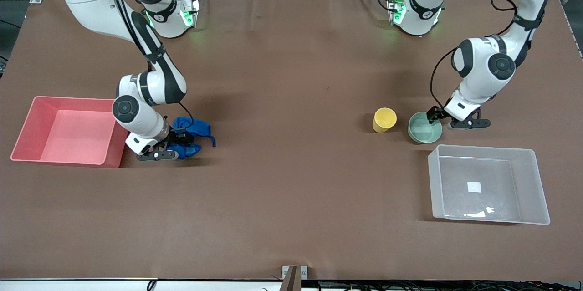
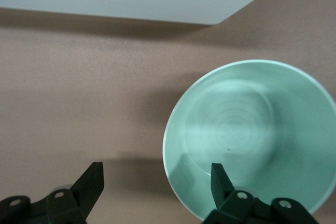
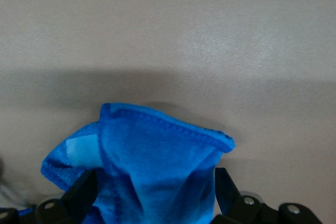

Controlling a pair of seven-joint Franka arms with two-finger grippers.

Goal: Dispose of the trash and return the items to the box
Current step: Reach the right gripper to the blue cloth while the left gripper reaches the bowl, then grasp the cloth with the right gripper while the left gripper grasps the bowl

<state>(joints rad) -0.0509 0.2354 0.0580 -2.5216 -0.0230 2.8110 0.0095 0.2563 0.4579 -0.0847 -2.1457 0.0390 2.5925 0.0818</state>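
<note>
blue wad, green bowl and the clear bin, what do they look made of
The blue wad looks like thin woven cloth: soft folds and a stitched hem. The green bowl seems hard, smooth and slightly glossy, with faint concentric rings inside; plastic or glazed ceramic, hard to tell. The clear bin looks like translucent plastic, since the table shows through its walls.

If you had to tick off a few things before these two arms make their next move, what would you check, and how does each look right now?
1. Left gripper straddles the mint bowl rim, one finger inside, one outside: ok.
2. Left fingers not yet closed on the rim: ok, open.
3. Right gripper has the blue fabric between its fingers: ok.
4. Firm grip on the fabric: cannot tell.
5. Pink bin beside the fabric, open: ok.
6. Clear bin nearer the front camera than the bowl, open: ok. Yellow cup stands beside the bowl, apart.
</note>
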